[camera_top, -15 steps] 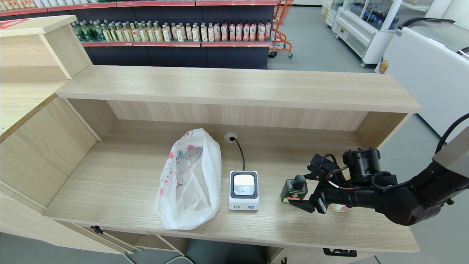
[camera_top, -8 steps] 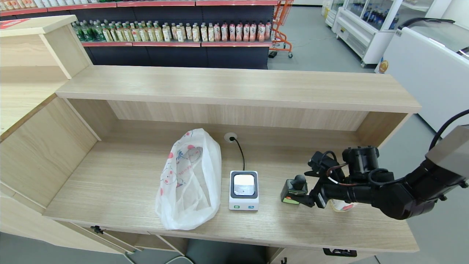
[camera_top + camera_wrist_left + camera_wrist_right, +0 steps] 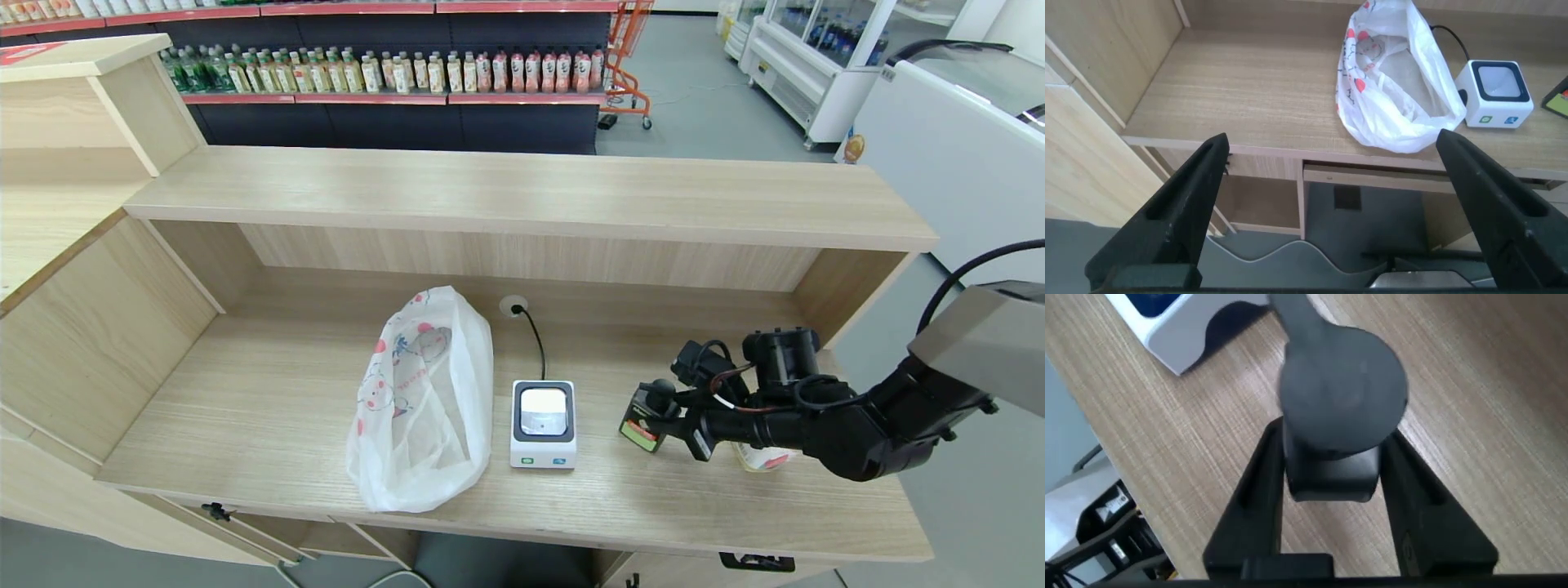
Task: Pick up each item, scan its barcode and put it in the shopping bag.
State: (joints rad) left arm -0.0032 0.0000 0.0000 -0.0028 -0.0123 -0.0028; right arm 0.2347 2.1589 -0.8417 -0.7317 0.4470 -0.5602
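Gripping the tilted black-capped bottle [image 3: 642, 425] in the right hand [image 3: 668, 421], closed on its body, just beside the scanner [image 3: 543, 422] on the bench [image 3: 245, 400]; seemingly still at the pick-up step, next calling for turning the barcode to its window, then the shopping bag [image 3: 424, 400].

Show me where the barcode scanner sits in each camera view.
Head view: scanner mid-counter, between shopping bag and the right claw's item.
Left wrist view: scanner beside the bag.
Right wrist view: scanner beyond the held black cap.
Shared landmark: the wooden counter.
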